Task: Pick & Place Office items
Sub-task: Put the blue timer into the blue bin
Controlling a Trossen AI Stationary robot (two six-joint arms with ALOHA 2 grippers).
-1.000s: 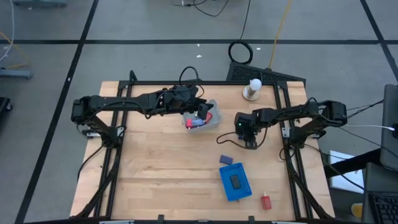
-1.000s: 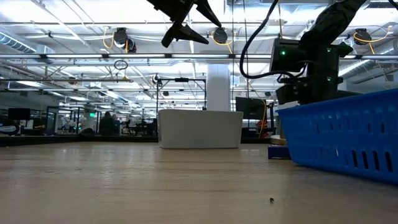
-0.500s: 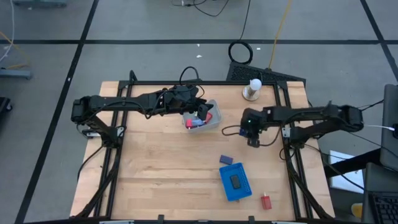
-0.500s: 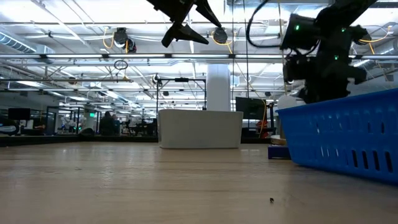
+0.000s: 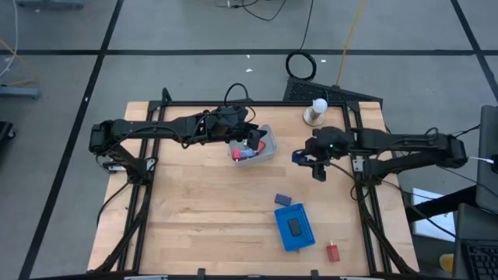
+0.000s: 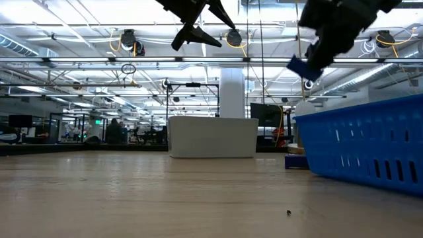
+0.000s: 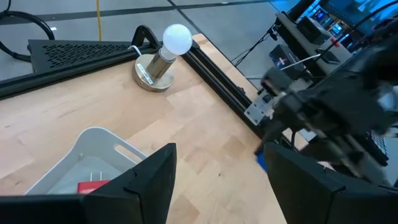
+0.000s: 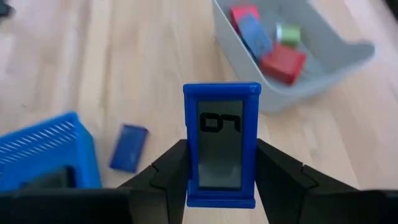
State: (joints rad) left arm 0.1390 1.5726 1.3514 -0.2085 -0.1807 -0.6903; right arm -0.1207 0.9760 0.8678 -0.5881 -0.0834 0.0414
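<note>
One small, stiff blue block (image 8: pixel 221 145), pinched by its long sides in the right hand (image 8: pixel 221 180) near the bin (image 5: pixel 267 153); the left hand (image 5: pixel 250 140) hangs half open and empty over it.

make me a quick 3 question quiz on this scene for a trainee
1. True or false: the right gripper is shut on a blue block.
2. Which holds red pieces? A) the pale bin B) the blue tray
3. Fill in: the left gripper hangs above the ____.

Key
1. True; the block is clamped between its fingers, lifted off the table.
2. A; red blocks lie in the bin, and the tray holds only a dark piece.
3. Bin.
</note>
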